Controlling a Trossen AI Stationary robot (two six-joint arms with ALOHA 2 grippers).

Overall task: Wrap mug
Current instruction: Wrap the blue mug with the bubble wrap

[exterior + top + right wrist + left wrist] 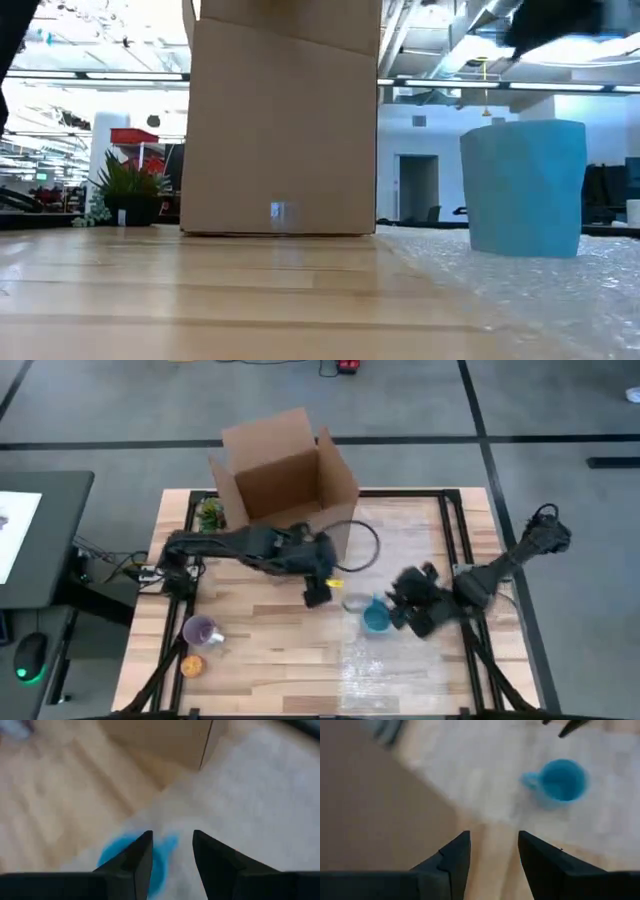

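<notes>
Blue and upright, the mug (376, 618) is sitting on a sheet of bubble wrap (400, 650) covering the right half of the wooden tabletop (270, 650), its handle turned toward the back of the table. Flanking it, 2 grippers are hovering with fingers parted and gripping nothing: the right gripper (415, 612) just beside the mug, the left gripper (318, 592) near it over bare wood. Nearer the front-left corner, a purple cup (203, 630) and an orange object (193, 666) are resting. Farther back, an open cardboard box (285, 475) is standing beside a small plant (210, 512).
</notes>
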